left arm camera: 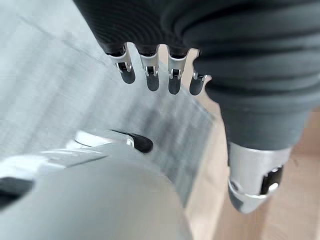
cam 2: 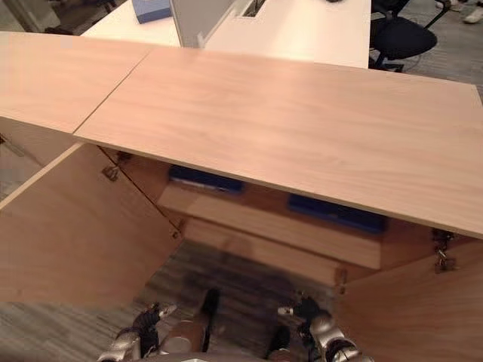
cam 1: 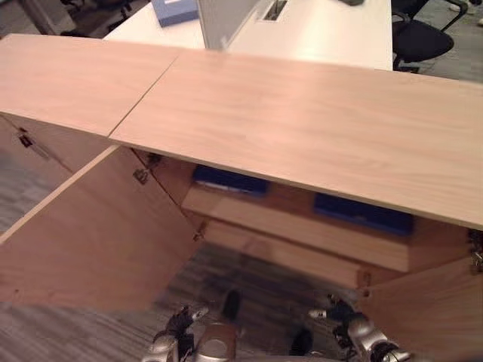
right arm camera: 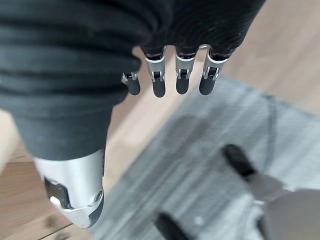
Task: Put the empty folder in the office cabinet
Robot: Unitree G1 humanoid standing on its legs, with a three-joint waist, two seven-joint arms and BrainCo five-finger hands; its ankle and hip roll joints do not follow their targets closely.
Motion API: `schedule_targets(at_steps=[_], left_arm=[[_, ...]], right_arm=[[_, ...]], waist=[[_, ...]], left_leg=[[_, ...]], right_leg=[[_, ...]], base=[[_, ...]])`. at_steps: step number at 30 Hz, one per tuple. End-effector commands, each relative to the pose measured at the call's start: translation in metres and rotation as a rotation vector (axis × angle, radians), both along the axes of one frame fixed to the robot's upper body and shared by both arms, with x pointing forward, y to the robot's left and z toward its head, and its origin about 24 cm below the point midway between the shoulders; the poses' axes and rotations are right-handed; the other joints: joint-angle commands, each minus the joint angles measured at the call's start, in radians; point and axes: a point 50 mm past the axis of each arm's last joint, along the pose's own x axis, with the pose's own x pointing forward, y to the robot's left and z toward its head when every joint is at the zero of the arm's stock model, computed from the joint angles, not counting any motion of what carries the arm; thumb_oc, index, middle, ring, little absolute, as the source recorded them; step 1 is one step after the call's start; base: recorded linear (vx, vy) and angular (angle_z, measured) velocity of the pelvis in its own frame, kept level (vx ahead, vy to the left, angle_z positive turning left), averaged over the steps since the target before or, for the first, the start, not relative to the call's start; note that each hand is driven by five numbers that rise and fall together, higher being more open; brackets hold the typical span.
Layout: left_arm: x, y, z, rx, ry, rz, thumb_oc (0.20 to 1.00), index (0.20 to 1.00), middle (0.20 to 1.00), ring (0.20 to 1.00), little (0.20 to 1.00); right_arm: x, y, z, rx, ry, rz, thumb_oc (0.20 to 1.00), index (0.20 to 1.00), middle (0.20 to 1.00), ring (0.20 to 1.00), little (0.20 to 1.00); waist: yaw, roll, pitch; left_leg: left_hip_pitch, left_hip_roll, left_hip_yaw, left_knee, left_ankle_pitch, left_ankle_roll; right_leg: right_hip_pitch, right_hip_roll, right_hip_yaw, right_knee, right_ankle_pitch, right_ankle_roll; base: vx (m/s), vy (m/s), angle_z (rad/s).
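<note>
Cabinet doors open, 2 blue folders inside, both robot hands empty

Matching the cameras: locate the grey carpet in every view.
Left eye view: grey carpet low centre, between the open doors.
Right eye view: low centre again.
Left wrist view: past the left hand's fingers.
Right wrist view: past the right hand's fingers.
Shared landmark: the light wood cabinet.

The robot's left hand, under its dark ribbed cover, hangs with silver dark-tipped fingers relaxed and its thumb apart, holding nothing, above grey striped carpet floor; light wooden panel occupies the frame's lower right.
</note>
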Motion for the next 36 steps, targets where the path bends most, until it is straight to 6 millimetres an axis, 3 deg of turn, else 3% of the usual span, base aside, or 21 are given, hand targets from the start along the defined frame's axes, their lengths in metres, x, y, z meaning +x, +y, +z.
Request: schedule_targets(at_steps=[1,3,4,5,9,13,15,19,24,26,27,28,29,31,36], left_arm=[[0.006,-0.016,-0.001,-0.026,-0.024,-0.055,1.000,1.000,1.000,1.000,1.000],[0.004,-0.016,-0.001,-0.027,-0.016,-0.057,1.000,1.000,1.000,1.000,1.000],[0.003,-0.016,-0.002,-0.025,-0.011,-0.058,1.000,1.000,1.000,1.000,1.000],[0.002,-0.015,-0.002,-0.026,-0.010,-0.055,1.000,1.000,1.000,1.000,1.000],[0.008,-0.013,0.001,-0.029,-0.029,-0.069,1.000,1.000,1.000,1.000,1.000],[0.011,-0.010,0.002,-0.015,-0.032,-0.100,1.000,1.000,1.000,1.000,1.000],[0.011,-0.006,0.003,0.013,-0.024,-0.133,1.000,1.000,1.000,1.000,1.000],[0.016,0.006,0.007,0.049,-0.035,-0.118,1.000,1.000,1.000,1.000,1.000],[0.020,0.020,0.012,0.079,-0.051,-0.077,1.000,1.000,1.000,1.000,1.000],[0.026,0.021,0.014,0.078,-0.077,-0.069,1.000,1.000,1.000,1.000,1.000],[0.028,0.018,0.015,0.072,-0.086,-0.085,1.000,1.000,1.000,1.000,1.000],[0.033,0.013,0.016,0.067,-0.096,-0.115,1.000,1.000,1.000,1.000,1.000],[0.034,0.013,0.016,0.067,-0.097,-0.115,1.000,1.000,1.000,1.000,1.000],[0.037,0.004,0.015,0.052,-0.094,-0.159,1.000,1.000,1.000,1.000,1.000],[0.033,0.000,0.012,0.050,-0.075,-0.170,1.000,1.000,1.000,1.000,1.000]], right_arm=[[-0.011,0.002,-0.006,-0.008,0.039,0.028,1.000,1.000,1.000,1.000,1.000],[-0.013,0.002,-0.006,-0.004,0.043,0.016,1.000,1.000,1.000,1.000,1.000],[-0.019,0.000,-0.009,0.013,0.052,-0.027,1.000,1.000,1.000,1.000,1.000],[-0.023,-0.001,-0.010,0.027,0.055,-0.066,1.000,1.000,1.000,1.000,1.000],[-0.040,-0.006,-0.015,0.045,0.088,-0.156,1.000,1.000,1.000,1.000,1.000],[-0.049,-0.004,-0.019,0.038,0.126,-0.156,1.000,1.000,1.000,1.000,1.000],[-0.050,0.001,-0.021,0.041,0.136,-0.153,1.000,1.000,1.000,1.000,1.000],[-0.046,0.009,-0.021,0.072,0.118,-0.193,1.000,1.000,1.000,1.000,1.000],[-0.037,0.016,-0.019,0.102,0.086,-0.218,1.000,1.000,1.000,1.000,1.000],[-0.033,0.015,-0.018,0.116,0.062,-0.249,1.000,1.000,1.000,1.000,1.000],[-0.032,0.014,-0.017,0.122,0.058,-0.260,1.000,1.000,1.000,1.000,1.000],[-0.034,0.013,-0.018,0.130,0.062,-0.273,1.000,1.000,1.000,1.000,1.000],[-0.034,0.013,-0.018,0.130,0.061,-0.273,1.000,1.000,1.000,1.000,1.000],[-0.037,0.015,-0.019,0.134,0.074,-0.270,1.000,1.000,1.000,1.000,1.000],[-0.045,0.012,-0.022,0.117,0.106,-0.255,1.000,1.000,1.000,1.000,1.000]], waist=[[0.001,0.010,-0.055],[-0.011,0.011,-0.063],[-0.038,0.017,-0.080],[-0.055,0.024,-0.091],[-0.081,0.033,-0.106],[-0.074,0.015,-0.109],[-0.047,-0.020,-0.099],[-0.007,-0.065,-0.073],[0.025,-0.083,-0.059],[-0.011,-0.080,-0.054],[-0.036,-0.067,-0.053],[-0.061,-0.050,-0.044],[-0.062,-0.051,-0.045],[-0.075,-0.051,-0.033],[-0.065,-0.060,-0.048]], left_leg=[[0.143,0.094,0.031,-0.023,-0.064,0.017],[0.175,0.120,0.069,-0.025,-0.056,0.012],[0.229,0.166,0.143,-0.036,-0.032,-0.005],[0.259,0.190,0.171,-0.042,-0.028,-0.023],[0.267,0.209,0.255,-0.099,-0.006,-0.046],[0.255,0.188,0.261,-0.120,-0.043,-0.032],[0.241,0.143,0.238,-0.114,-0.112,0.000],[0.193,0.077,0.193,-0.081,-0.176,0.036],[0.156,0.029,0.158,-0.076,-0.201,0.070],[0.149,-0.021,0.091,-0.107,-0.174,0.099],[0.158,-0.034,0.049,-0.115,-0.174,0.111],[0.171,-0.053,-0.010,-0.121,-0.171,0.136],[0.168,-0.054,-0.011,-0.121,-0.169,0.136],[0.163,-0.087,-0.094,-0.126,-0.157,0.154],[0.159,-0.102,-0.128,-0.138,-0.148,0.148]], right_leg=[[-0.024,-0.013,-0.002,0.046,-0.056,0.107],[-0.026,-0.021,-0.025,0.054,-0.055,0.105],[-0.036,-0.041,-0.074,0.075,-0.050,0.101],[-0.029,-0.042,-0.082,0.079,-0.061,0.108],[-0.025,-0.085,-0.161,0.108,-0.031,0.128],[-0.007,-0.123,-0.186,0.123,0.000,0.152],[0.002,-0.170,-0.187,0.135,0.035,0.183],[0.002,-0.240,-0.190,0.146,0.114,0.223],[-0.011,-0.264,-0.167,0.169,0.134,0.230],[-0.066,-0.218,0.030,0.200,0.113,0.222],[-0.084,-0.153,0.163,0.217,0.061,0.211],[-0.106,-0.047,0.316,0.247,-0.038,0.185],[-0.108,-0.047,0.316,0.246,-0.036,0.184],[-0.115,0.046,0.359,0.241,-0.093,0.154],[-0.052,0.054,0.373,0.157,-0.081,0.152]], base=[[-0.03,0.086,0.91],[-0.03,0.104,0.71],[0.02,0.174,0.90],[0.00,0.220,1.67],[-0.02,0.201,1.01],[0.02,0.208,0.69],[0.00,0.303,0.68],[-0.03,0.216,0.24],[-0.01,0.186,0.21],[0.09,0.315,0.48],[0.17,0.391,1.23],[0.13,0.284,1.55],[0.09,0.215,1.84],[0.06,0.066,1.17],[0.02,-0.044,0.75]])
